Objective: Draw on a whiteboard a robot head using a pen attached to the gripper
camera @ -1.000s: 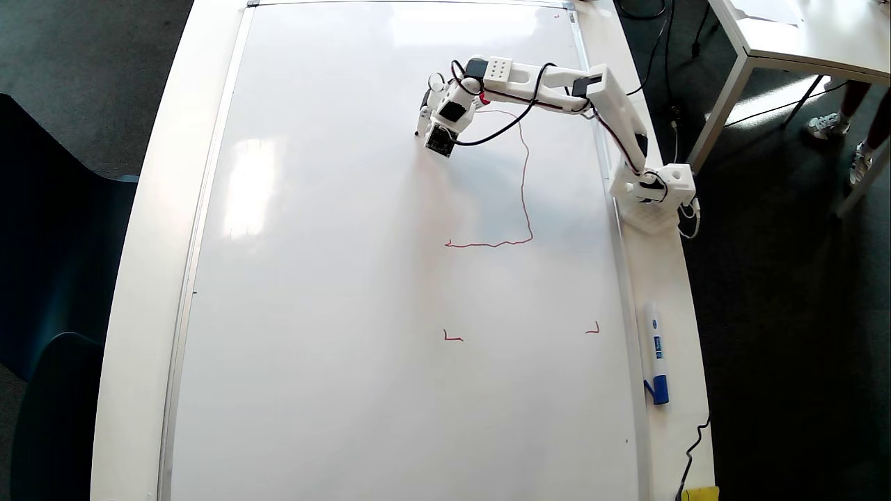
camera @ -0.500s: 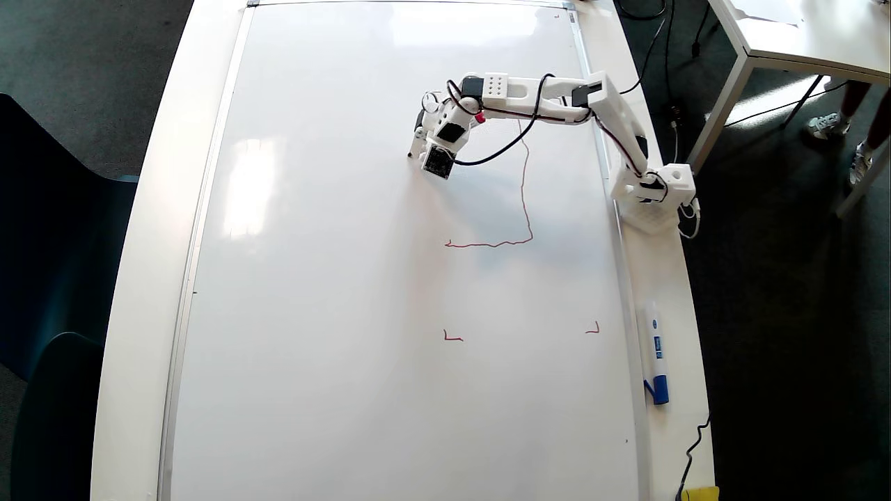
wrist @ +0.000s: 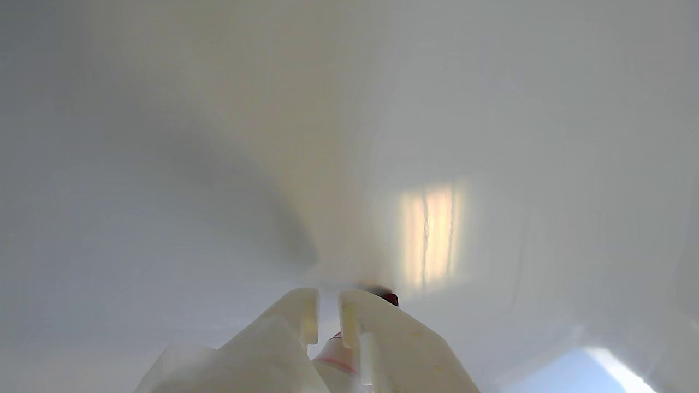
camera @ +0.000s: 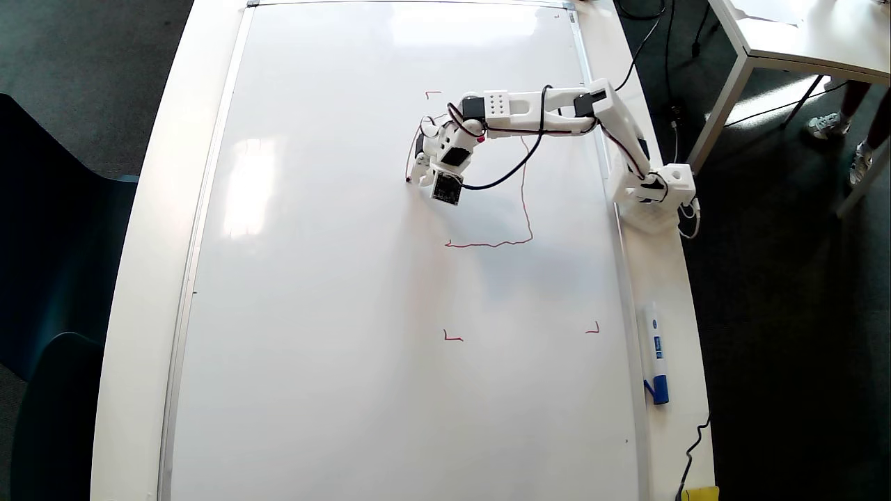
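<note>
Dark carpet surrounds the long white table, and nearly all of its top is taken up by the whiteboard [camera: 348, 278]. Compared with a second ago the gripper [camera: 418, 170] has swung down toward seven o'clock, uncovering a corner mark [camera: 433, 92] at twelve o'clock from it and leaving a fresh red stroke down the far side. So the robot head [camera: 523, 202] now has its top, both sides begun and its bottom edge; I'd say the outline is close to closing, with nothing yet inside it. From the wrist view the claw's two prongs sit nearly together, pinching the pen [wrist: 334, 357], whose tip is hidden. A spare blue-capped marker [camera: 655, 353] lies at four o'clock.
</note>
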`<state>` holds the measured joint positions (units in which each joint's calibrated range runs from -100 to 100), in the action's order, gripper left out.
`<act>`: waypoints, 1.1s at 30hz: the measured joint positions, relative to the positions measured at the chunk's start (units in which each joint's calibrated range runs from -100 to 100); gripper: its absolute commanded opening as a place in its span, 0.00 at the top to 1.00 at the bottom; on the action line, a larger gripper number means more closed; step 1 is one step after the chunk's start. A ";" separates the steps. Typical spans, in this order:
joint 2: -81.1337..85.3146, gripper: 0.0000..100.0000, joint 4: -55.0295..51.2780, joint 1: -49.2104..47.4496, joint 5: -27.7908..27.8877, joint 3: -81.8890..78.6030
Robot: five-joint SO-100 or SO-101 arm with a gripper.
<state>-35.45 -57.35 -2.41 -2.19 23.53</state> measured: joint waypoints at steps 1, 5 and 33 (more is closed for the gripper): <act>0.76 0.99 0.25 -0.98 0.00 -1.37; 1.78 0.99 0.34 -3.09 -0.95 -2.92; 5.84 0.99 0.42 -14.18 -4.76 -8.95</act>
<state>-29.61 -56.93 -16.59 -6.95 14.57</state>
